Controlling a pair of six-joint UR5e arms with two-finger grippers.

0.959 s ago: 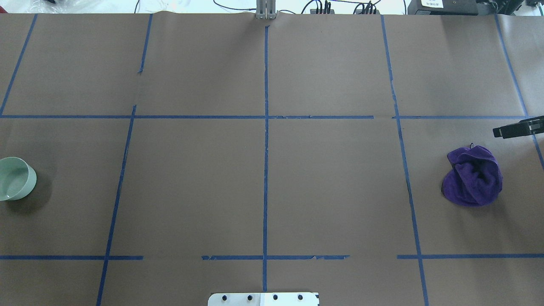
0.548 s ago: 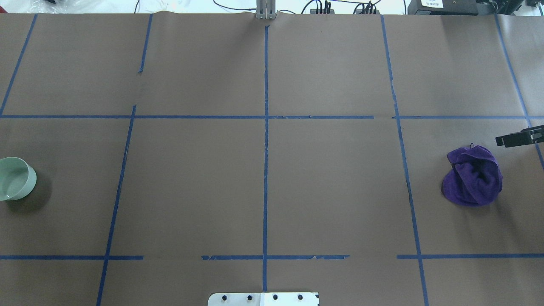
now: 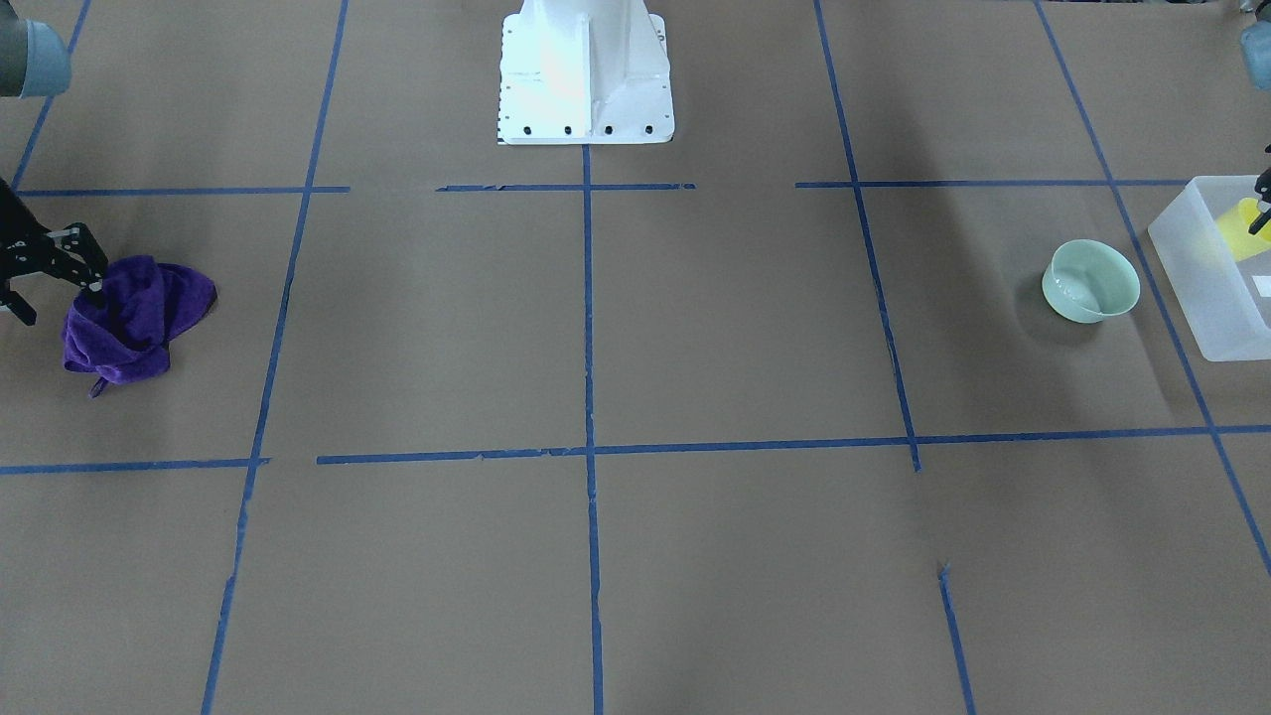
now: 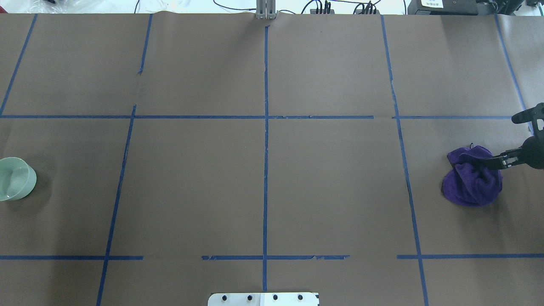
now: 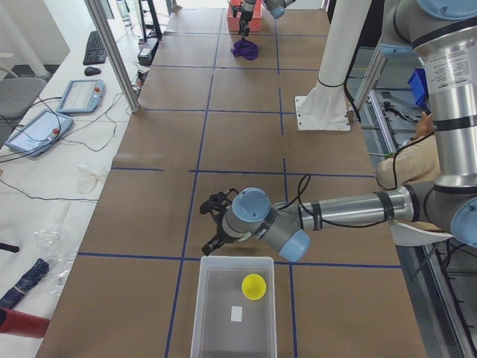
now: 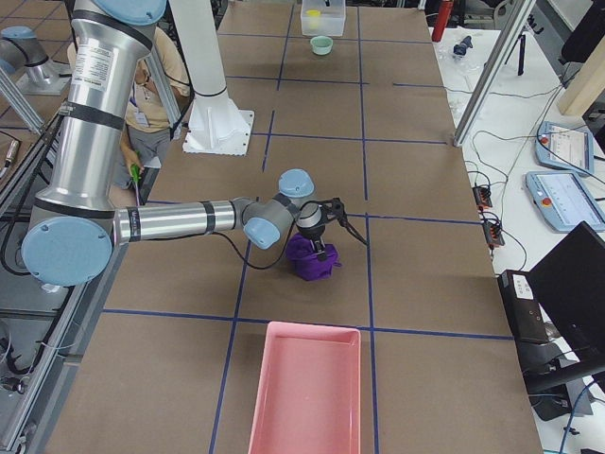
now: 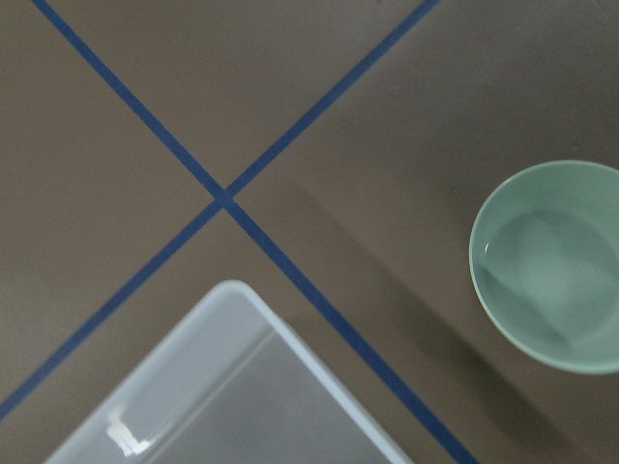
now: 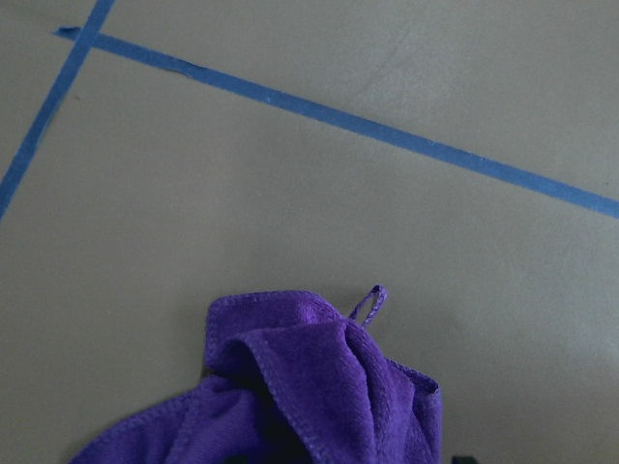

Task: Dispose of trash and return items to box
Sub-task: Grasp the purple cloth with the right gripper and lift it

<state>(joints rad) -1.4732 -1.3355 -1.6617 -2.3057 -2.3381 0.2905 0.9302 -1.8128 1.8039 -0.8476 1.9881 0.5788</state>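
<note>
The pale mint-green bowl (image 3: 1090, 281) stands on the table, also in the overhead view (image 4: 15, 178) and the left wrist view (image 7: 556, 266). The frosted bin (image 3: 1216, 298) beside it holds the yellow cup (image 5: 254, 286). My left gripper (image 5: 211, 227) hovers near the bin's end; it is open. A crumpled purple cloth (image 4: 471, 182) lies at the right end. My right gripper (image 4: 503, 140) is open, one finger over the cloth's top, the other beyond it.
A pink tray (image 6: 307, 388) lies on the table's right end past the cloth. The robot's white base (image 3: 584, 74) stands at the middle near edge. Blue tape lines cross the brown paper cover. The cloth has a small hang loop (image 8: 368, 303).
My right gripper has moved from beyond the cloth toward it, and one finger now reaches over the cloth's top. The bowl and cloth have not moved.
</note>
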